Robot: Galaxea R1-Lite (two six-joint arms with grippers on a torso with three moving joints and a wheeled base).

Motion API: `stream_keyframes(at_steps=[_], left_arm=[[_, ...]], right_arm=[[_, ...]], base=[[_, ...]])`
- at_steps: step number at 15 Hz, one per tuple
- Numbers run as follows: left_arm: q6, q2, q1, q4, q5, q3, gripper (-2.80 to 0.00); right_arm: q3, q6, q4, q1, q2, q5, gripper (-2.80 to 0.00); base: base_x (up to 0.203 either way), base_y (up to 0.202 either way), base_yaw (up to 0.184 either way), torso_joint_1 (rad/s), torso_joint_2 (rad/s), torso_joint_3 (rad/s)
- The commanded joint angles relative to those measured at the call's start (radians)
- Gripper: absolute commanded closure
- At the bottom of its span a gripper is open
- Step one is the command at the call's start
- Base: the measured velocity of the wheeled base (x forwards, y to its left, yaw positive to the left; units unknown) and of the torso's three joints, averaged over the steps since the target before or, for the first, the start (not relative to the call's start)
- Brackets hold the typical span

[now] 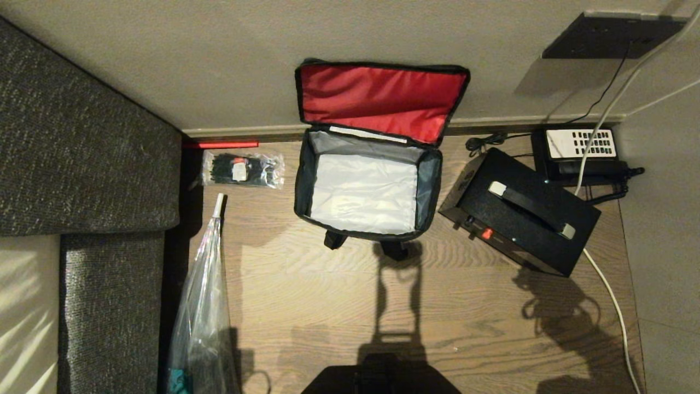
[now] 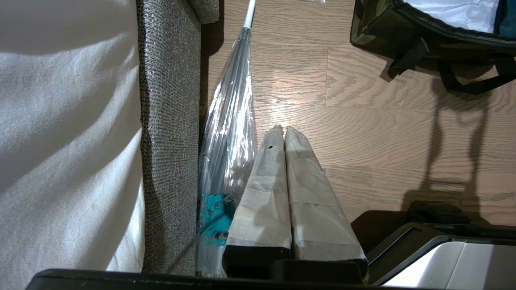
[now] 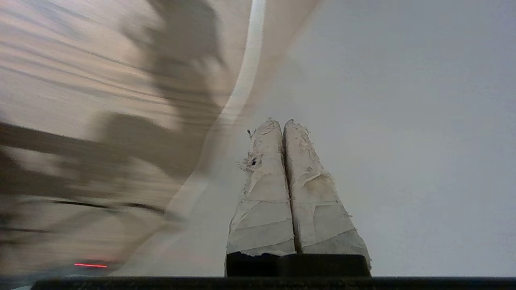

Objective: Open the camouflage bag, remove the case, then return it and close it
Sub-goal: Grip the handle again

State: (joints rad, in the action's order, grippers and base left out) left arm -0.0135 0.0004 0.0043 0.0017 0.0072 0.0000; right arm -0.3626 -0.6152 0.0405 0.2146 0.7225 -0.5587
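The camouflage bag (image 1: 302, 180) stands open on the wooden floor by the wall, its red-lined lid (image 1: 380, 98) leaning back against the wall and its pale interior empty. The black case (image 1: 508, 230) lies on the floor just right of the bag, apart from it, with a handle on top and a small red knob (image 1: 486, 233) on its near side. Neither gripper shows in the head view. My left gripper (image 2: 281, 128) is shut and empty, hanging low beside the sofa, with a corner of the bag (image 2: 387, 24) ahead. My right gripper (image 3: 281, 121) is shut on nothing, facing a plain pale wall.
A black telephone (image 1: 579, 150) sits behind the case by the wall. A white cable (image 1: 612, 295) runs along the right. A clear packet of black ties (image 1: 242, 169) and a clear umbrella (image 1: 202, 306) lie left of the bag, beside a grey sofa (image 1: 82, 164).
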Motion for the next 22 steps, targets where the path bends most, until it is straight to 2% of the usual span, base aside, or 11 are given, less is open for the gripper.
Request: stream_keyframes(at_steps=[1,2,3,5,6,9,14,22], left_arm=[[-0.002,-0.002,0.0,0.0,0.001,0.003,0.0],[0.0,-0.002,0.0,0.0,0.001,0.003,0.0],[-0.001,-0.002,0.001,0.0,0.001,0.003,0.0],[0.0,-0.002,0.002,0.0,0.001,0.003,0.0],[-0.001,-0.002,0.0,0.0,0.001,0.003,0.0],[0.0,-0.002,0.0,0.0,0.001,0.003,0.0],[0.0,-0.002,0.0,0.0,0.001,0.003,0.0],[0.0,-0.002,0.0,0.0,0.001,0.003,0.0]], right_arm=[[0.089,0.291,0.064,-0.051,-0.277,0.16,0.0],[0.171,0.416,0.04,-0.077,-0.329,0.261,0.0],[0.246,0.474,-0.01,-0.108,-0.374,0.355,0.0],[0.347,0.531,-0.087,-0.166,-0.478,0.525,0.0],[0.356,0.543,-0.092,-0.183,-0.509,0.574,0.0],[0.361,0.523,-0.092,-0.19,-0.524,0.583,0.0],[0.361,0.538,-0.041,-0.201,-0.722,0.579,0.0],[0.361,0.548,-0.04,-0.201,-0.724,0.579,0.0]], base=[[0.0,0.0,0.0,0.0,0.0,0.0],[0.0,0.0,0.0,0.0,0.0,0.0],[0.0,0.0,0.0,0.0,0.0,0.0],[0.0,0.0,0.0,0.0,0.0,0.0],[0.0,0.0,0.0,0.0,0.0,0.0],[0.0,0.0,0.0,0.0,0.0,0.0],[0.0,0.0,0.0,0.0,0.0,0.0],[0.0,0.0,0.0,0.0,0.0,0.0]])
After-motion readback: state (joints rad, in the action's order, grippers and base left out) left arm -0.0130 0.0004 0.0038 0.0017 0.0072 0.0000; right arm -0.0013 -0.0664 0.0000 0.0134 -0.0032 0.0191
